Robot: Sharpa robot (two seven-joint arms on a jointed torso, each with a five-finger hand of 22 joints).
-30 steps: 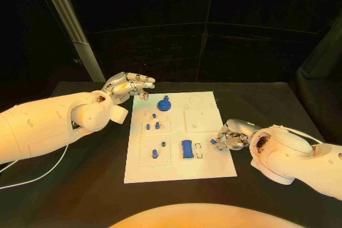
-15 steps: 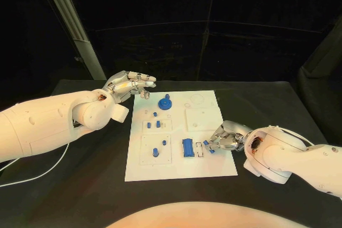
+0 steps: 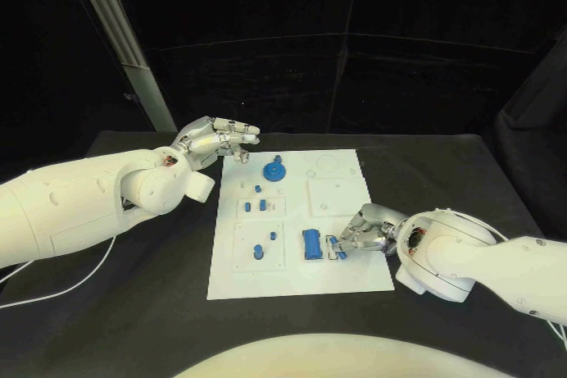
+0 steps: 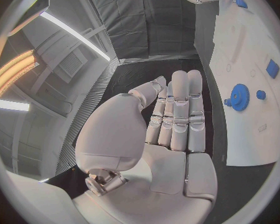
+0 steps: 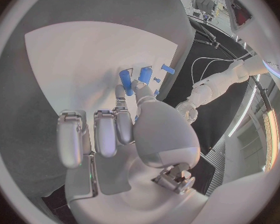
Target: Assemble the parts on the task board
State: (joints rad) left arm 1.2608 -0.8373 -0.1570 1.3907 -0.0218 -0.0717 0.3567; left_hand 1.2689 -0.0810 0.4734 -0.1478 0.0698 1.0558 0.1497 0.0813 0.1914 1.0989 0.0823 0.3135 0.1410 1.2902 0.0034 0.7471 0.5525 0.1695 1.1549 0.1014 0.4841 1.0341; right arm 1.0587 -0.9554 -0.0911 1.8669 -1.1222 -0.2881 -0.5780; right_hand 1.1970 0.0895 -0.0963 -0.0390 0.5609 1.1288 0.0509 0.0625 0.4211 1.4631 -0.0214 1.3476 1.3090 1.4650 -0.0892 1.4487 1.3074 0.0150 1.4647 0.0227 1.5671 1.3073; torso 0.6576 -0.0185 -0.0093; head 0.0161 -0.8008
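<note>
My right hand [image 3: 369, 230] is down at the board's [image 3: 342, 280] right edge, near side, pinching a small blue part [image 3: 338, 248] between thumb and a fingertip while the other fingers stay loosely curled; the right wrist view shows blue at the pinch [image 5: 134, 86], though I cannot tell how much of the piece sits inside my grip. The part hangs just beside the long blue block [image 3: 310, 245] and seems to be over or at the small slot next to it; whether it already touches the board I cannot tell. My left hand [image 3: 219, 139] is up off the table beyond the board's far left corner, fingers straight and together, holding nothing, well apart from the gear [image 3: 273, 173] and the small pegs [image 3: 254, 206] on the left column. I judge I'm at the seating step for this piece. The risks from here: my thumb covers the slot, so I could come down a little off and press the part onto the rim, tipping it or popping it from so thin a pinch. If I press at an angle it may jam half in. My knuckles are near the block, and a sideways correction could nudge it. The board lies loose on the table with nothing bracing it, so a hard push could slide it.
</note>
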